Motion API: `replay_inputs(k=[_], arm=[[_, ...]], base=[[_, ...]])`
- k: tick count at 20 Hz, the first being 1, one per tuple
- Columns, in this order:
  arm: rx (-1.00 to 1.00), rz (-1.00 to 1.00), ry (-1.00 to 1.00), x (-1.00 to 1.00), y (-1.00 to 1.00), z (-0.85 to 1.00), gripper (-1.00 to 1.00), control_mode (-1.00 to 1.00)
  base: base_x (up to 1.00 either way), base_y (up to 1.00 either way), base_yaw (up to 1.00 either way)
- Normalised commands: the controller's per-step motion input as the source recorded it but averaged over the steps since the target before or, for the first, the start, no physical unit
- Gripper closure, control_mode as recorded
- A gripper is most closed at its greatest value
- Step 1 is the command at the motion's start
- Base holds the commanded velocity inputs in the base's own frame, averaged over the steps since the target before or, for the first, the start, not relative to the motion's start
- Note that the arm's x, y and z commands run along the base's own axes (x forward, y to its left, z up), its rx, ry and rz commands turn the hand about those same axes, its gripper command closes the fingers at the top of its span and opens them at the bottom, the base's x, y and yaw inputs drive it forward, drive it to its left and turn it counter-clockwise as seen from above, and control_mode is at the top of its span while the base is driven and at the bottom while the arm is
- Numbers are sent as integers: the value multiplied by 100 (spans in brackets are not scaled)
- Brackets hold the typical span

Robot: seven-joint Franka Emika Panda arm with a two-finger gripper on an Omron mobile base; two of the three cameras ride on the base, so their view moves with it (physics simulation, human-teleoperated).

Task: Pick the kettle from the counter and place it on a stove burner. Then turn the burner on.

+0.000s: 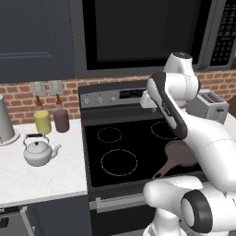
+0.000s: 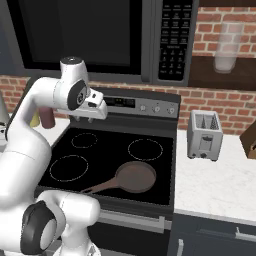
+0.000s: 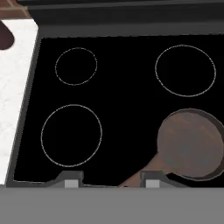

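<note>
The small silver-grey kettle (image 1: 40, 151) with its black arched handle stands upright on the white counter (image 1: 27, 177), left of the black cooktop. The stove burner (image 1: 119, 162) is the wide outlined circle at the cooktop's front left, also seen from the hand (image 3: 71, 135). My gripper (image 3: 110, 183) hangs high over the cooktop looking straight down, its two fingertips apart with nothing between them. From the right base, the hand (image 2: 94, 107) hovers above the rear left of the stove, well away from the kettle.
A brown pan (image 1: 179, 154) sits on the front right burner, handle toward the front. Yellow (image 1: 42, 120) and dark red (image 1: 61, 119) bottles and a tall grey cylinder (image 1: 5, 120) stand behind the kettle. A toaster (image 2: 204, 134) is on the right counter. Knobs (image 1: 99, 99) line the stove's back panel.
</note>
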Motion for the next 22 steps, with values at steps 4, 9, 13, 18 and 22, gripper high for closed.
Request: replay_inputs(k=[4,9,13,18,22], arm=[[-2,1,-6,-21,8,-2,-100,-100],[-10,15,-18,-79,71,0,-100,-100],[-22,22,-23,-72,100,0,-100,-100],[-25,31,-19,-54,100,0,-100,-100],[-23,33,-8,-31,100,3,-100,-100]], base=[[0,0,0],[0,0,0],[0,0,0],[0,0,0],[0,0,0]])
